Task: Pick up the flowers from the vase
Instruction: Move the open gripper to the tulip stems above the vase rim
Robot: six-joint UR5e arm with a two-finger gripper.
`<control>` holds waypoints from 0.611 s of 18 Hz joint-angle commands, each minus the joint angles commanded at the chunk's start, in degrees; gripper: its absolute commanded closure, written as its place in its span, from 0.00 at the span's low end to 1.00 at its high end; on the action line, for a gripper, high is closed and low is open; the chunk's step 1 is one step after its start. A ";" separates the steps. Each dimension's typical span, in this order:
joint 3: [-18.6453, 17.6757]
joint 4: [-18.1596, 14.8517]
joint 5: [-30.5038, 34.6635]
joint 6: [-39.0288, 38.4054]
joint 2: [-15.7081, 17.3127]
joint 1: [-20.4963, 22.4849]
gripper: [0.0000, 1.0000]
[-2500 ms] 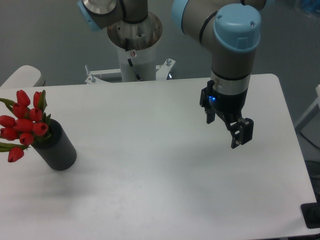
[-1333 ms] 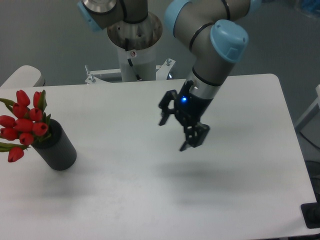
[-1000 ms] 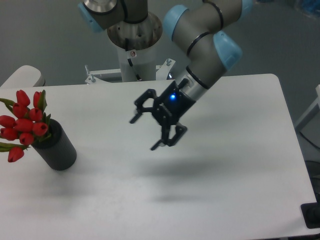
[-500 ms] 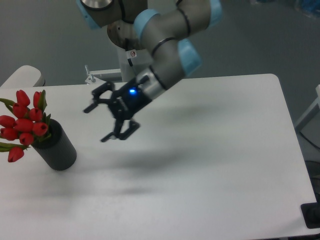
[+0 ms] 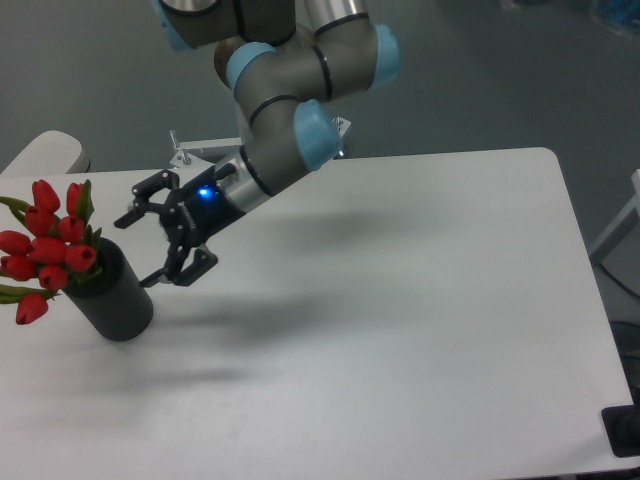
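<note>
The flowers [image 5: 48,246], a bunch of red tulip buds with green stems, stand in the dark grey vase [image 5: 115,295] at the table's left edge. The vase leans slightly and the buds spread wider than its mouth. My gripper [image 5: 138,252] is tilted sideways, its fingers pointing left toward the bunch. It is open, with nothing between the fingers. Its upper fingertip [image 5: 124,222] hangs just right of the buds, and its lower fingertip [image 5: 150,282] is close above the vase's right shoulder. I cannot tell whether that lower tip touches the vase.
The white table [image 5: 400,330] stretches to the right of the vase. The arm's base column [image 5: 262,120] stands behind the table's far edge. A pale rounded object [image 5: 45,152] sits beyond the far left corner.
The arm has swung steadily from the right side of the table to the left. The gripper has tilted over and now sits right beside the flowers. The vase and flowers have not moved.
</note>
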 joint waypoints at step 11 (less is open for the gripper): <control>-0.26 0.79 0.00 -1.14 -0.26 -4.05 0.00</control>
